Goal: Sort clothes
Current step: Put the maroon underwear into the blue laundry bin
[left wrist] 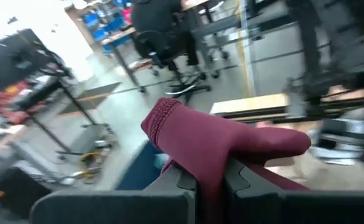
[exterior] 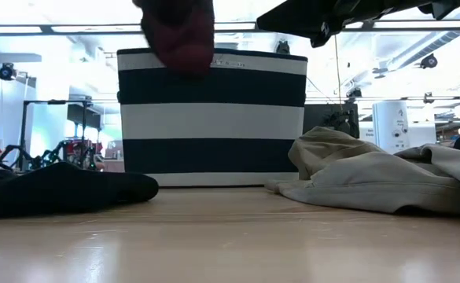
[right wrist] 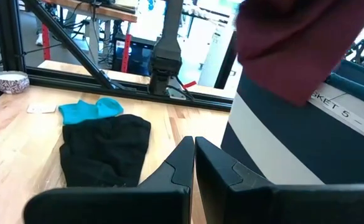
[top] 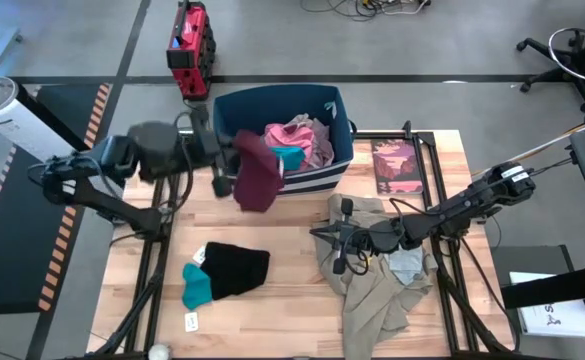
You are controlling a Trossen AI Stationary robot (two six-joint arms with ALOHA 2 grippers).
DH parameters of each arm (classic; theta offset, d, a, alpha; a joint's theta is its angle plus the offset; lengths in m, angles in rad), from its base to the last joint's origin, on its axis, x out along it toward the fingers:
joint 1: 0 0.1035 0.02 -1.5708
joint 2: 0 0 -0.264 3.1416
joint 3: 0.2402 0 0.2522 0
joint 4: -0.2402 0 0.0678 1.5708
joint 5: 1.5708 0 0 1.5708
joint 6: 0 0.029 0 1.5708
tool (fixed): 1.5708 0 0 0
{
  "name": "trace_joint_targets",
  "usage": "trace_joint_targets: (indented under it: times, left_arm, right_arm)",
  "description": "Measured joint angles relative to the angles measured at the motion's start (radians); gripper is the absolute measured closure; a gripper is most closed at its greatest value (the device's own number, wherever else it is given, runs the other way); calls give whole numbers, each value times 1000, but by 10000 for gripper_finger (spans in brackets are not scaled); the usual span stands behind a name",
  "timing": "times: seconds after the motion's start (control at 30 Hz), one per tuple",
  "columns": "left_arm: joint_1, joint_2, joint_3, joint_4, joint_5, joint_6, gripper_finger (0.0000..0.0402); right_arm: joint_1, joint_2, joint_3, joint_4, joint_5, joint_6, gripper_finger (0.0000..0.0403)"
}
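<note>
My left gripper (top: 234, 150) is raised at the near-left corner of the navy striped bin (top: 282, 130) and is shut on a maroon piece (top: 257, 178) that hangs below it. Pink (top: 300, 138) and teal (top: 288, 157) clothes lie in the bin. On the table lie a black piece (top: 237, 268) with a teal piece (top: 196, 286) beside it, and khaki trousers (top: 377, 280) with a pale grey piece (top: 407, 263) on them. My right gripper (top: 330, 238) is shut over the trousers' left edge, with nothing between its fingers (right wrist: 183, 163). My left gripper pinches a bunched fold of the maroon piece (left wrist: 210, 177) between its two fingers (left wrist: 180, 183). The fingers lie nearly level, pointing toward the table's right side. The ribbed hem (left wrist: 163, 115) sticks out past the fingertips. The rest hangs slack, clear of the table.
A reddish book (top: 397, 165) lies right of the bin at the far edge. A small white tag (top: 192, 321) lies near the front left. Bare wood shows between the black piece and the trousers. In the low view the maroon piece (exterior: 178, 31) hangs before the bin's striped wall (exterior: 214, 118).
</note>
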Motion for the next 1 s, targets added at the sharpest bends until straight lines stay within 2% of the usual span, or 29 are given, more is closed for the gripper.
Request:
trace_joint_targets:
  times: [0.1,0.27,0.43,0.5,0.6,0.9,1.0]
  left_arm:
    - [88,65,81,1,47,68,401]
    - [227,181,209,-18,245,99,402]
    - [348,295,334,-101,290,120,402]
    - [392,338,368,-135,355,116,402]
    - [436,391,389,-145,429,112,402]
    - [523,506,376,-148,438,143,401]
    - [551,532,353,-169,483,147,401]
  right_arm:
    - [-3,0,0,0,0,0,403]
    - [-5,0,0,-1,0,0,403]
    - [-5,0,0,-2,0,0,403]
    - [-5,0,0,-2,0,0,403]
    - [-5,0,0,-2,0,1,403]
    - [-5,0,0,-2,0,-3,403]
    - [-6,0,0,1,0,-17,403]
